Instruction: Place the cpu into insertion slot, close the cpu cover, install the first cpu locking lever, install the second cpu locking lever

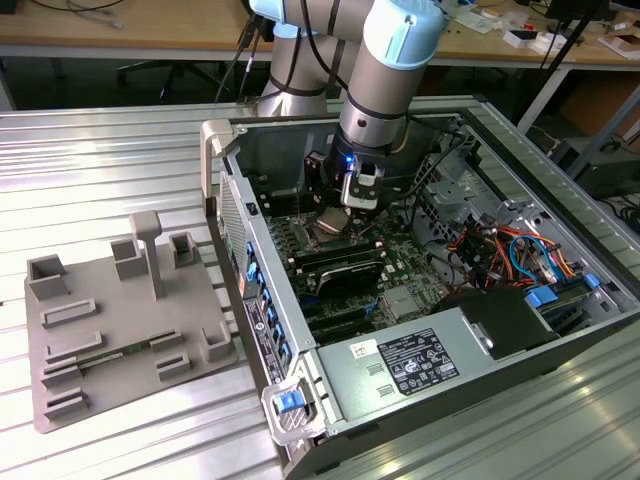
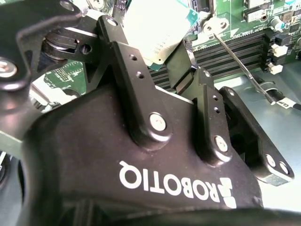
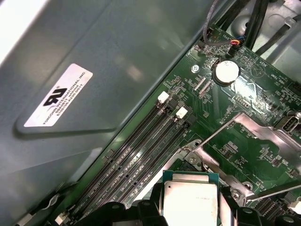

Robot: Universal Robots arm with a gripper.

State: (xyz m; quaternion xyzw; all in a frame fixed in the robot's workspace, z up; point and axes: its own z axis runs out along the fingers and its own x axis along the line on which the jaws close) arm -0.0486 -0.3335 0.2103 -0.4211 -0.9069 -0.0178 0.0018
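Down inside the open computer case (image 1: 255, 290), reaching in from above on the grey arm (image 1: 390, 60). Clamped with the gripper (image 3: 188, 212) on the chip (image 3: 190, 197), pinching two opposite edges between the black fingers (image 2: 127, 61). Holding it silvery top toward the first wrist camera, with a greenish rim along one edge. Hanging right over the socket (image 3: 197, 157) on the green board (image 3: 221, 101); cannot tell whether touching it or just clear. Alongside the socket, swung open and away from it: the silvery cover (image 3: 265, 134), framing bare green board in its square cut-out. Lying free across the long black memory slots (image 2: 209, 55) in the second wrist view: a thin metal lever (image 2: 235, 56), not hooked down. White clips (image 3: 181, 112) at the ends of two slots. Farther along the board, toward the case wall: a round coin battery (image 3: 225, 72). Off to the exterior view's left, on the ribbed metal table (image 1: 100, 170): a grey plastic tray (image 1: 110, 340) of holders, just beside the case.
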